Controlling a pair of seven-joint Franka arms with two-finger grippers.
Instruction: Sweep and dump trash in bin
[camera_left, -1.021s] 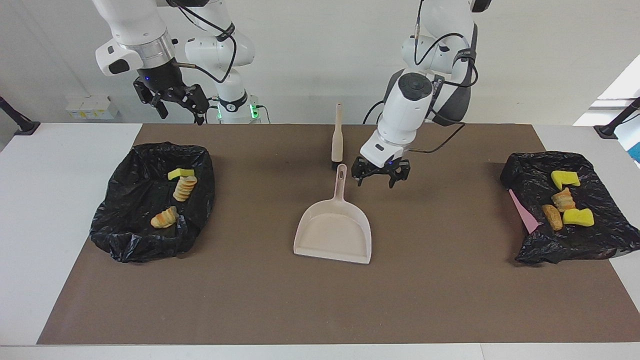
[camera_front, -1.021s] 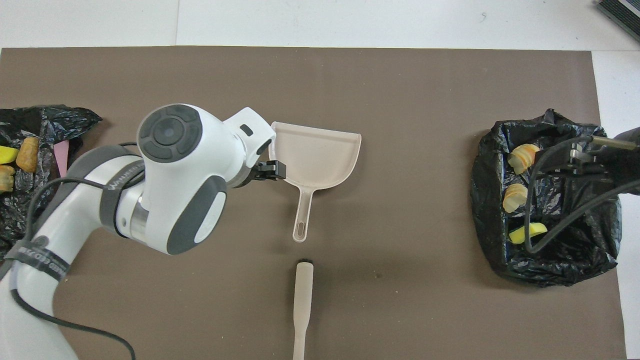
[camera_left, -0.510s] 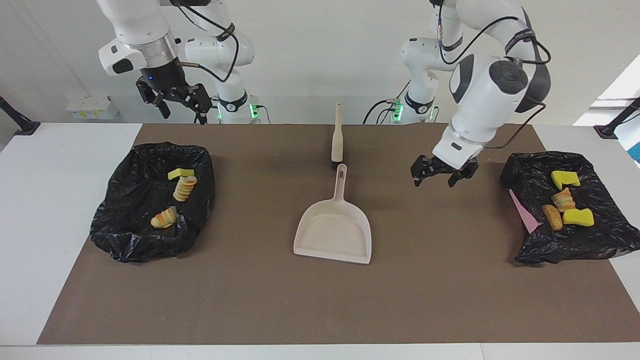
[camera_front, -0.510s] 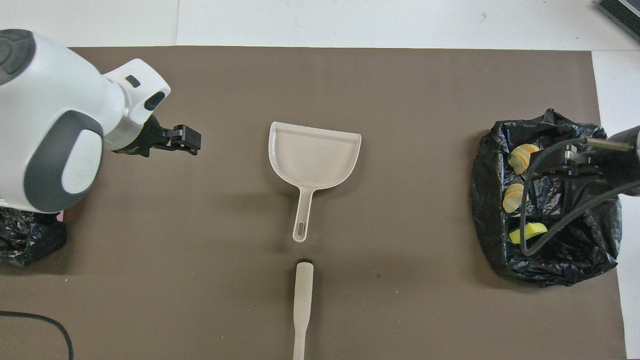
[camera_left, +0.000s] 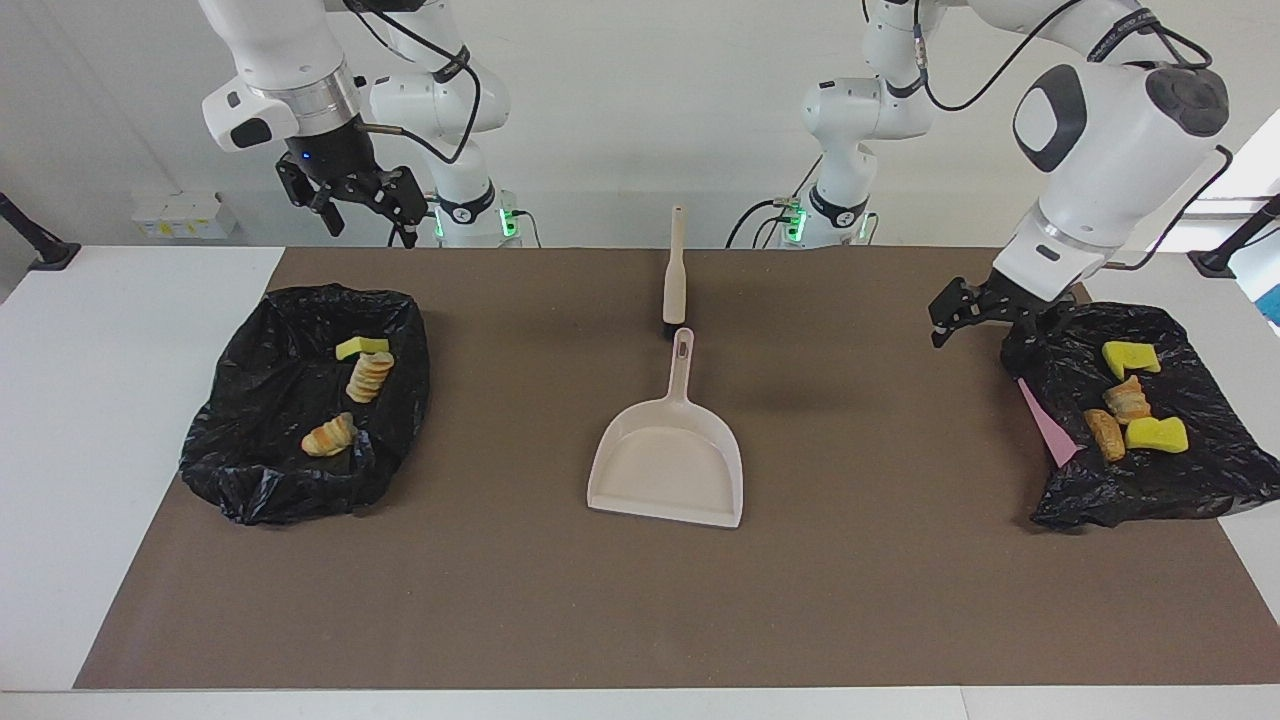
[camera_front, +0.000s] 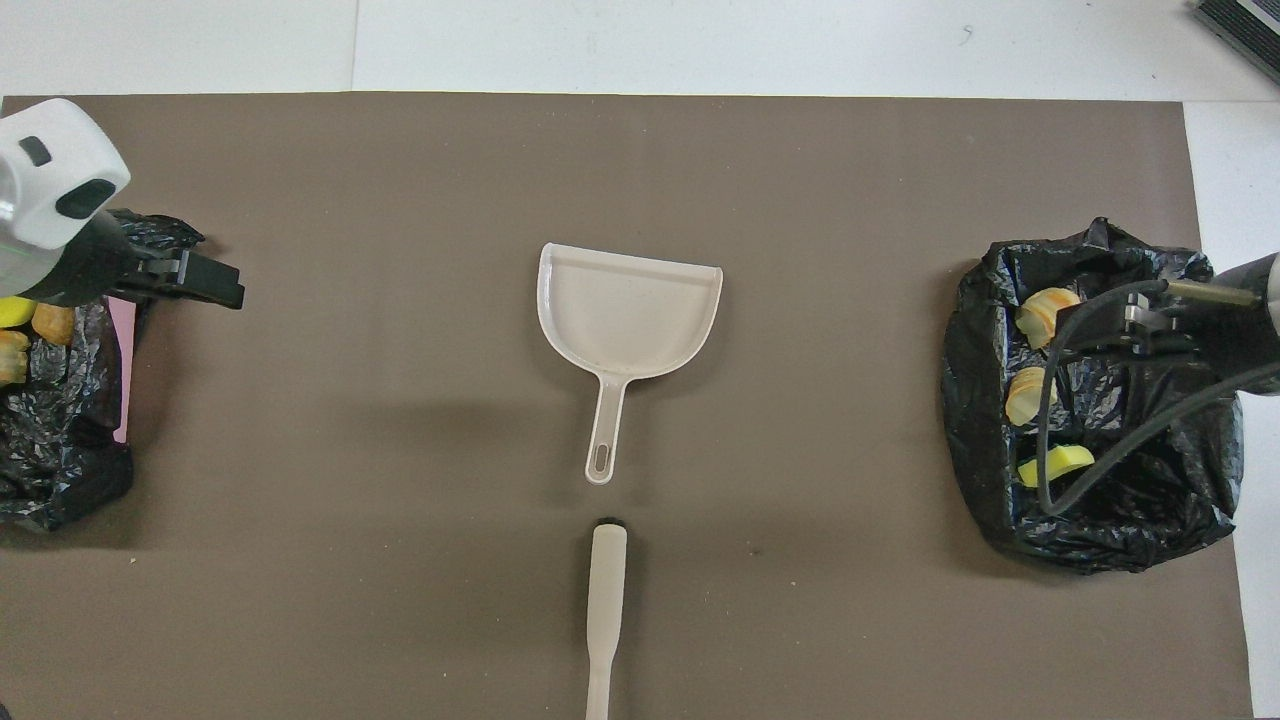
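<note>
Trash (camera_left: 1130, 400) lies in bag (camera_left: 1180, 480) beside left hand (camera_left: 985, 315).

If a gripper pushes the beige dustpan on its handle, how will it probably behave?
The dustpan looks like thin moulded plastic, so it is probably light and stiff. It lies flat on the brown mat, so it would likely slide rather than tip. A sideways push on its long narrow handle would probably swing it around.

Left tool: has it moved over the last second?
Yes. The left tool went from beside the dustpan handle to the edge of the bin at its own end.
</note>
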